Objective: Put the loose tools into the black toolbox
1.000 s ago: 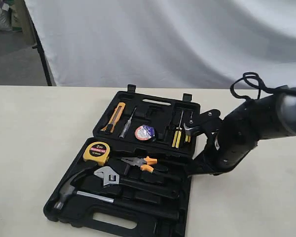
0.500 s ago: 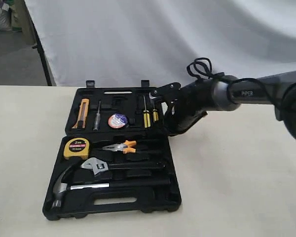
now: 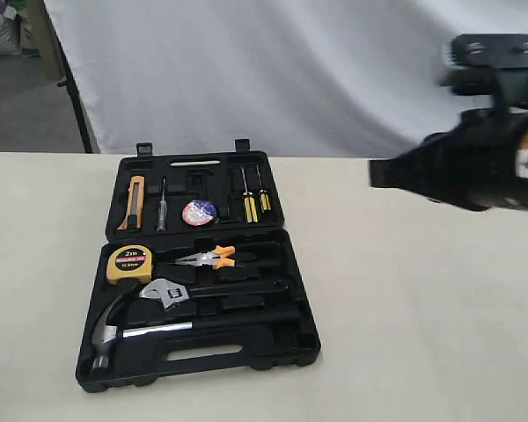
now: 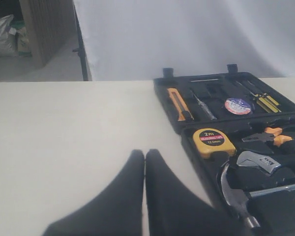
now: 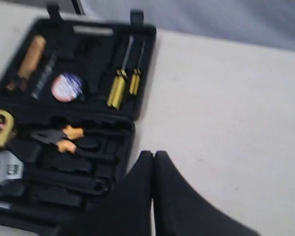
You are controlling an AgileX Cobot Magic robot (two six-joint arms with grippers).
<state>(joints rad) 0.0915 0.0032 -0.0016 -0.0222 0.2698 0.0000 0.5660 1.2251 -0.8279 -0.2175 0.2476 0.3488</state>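
Observation:
The black toolbox lies open on the table, left of centre. In its near half the claw hammer and the adjustable wrench rest in their recesses. The bluish tape roll sits in the far half. My right arm hangs blurred at the upper right, away from the box. My right gripper is shut and empty over bare table beside the box edge. My left gripper is shut and empty, on the table side left of the toolbox, with the hammer head close by.
A yellow tape measure and orange-handled pliers lie in the near half. A utility knife and yellow screwdrivers fill the far half. A white backdrop hangs behind the table.
The toolbox has slid left and turned square to the table edge. My right arm has drawn back from the box's right side up to the upper right.

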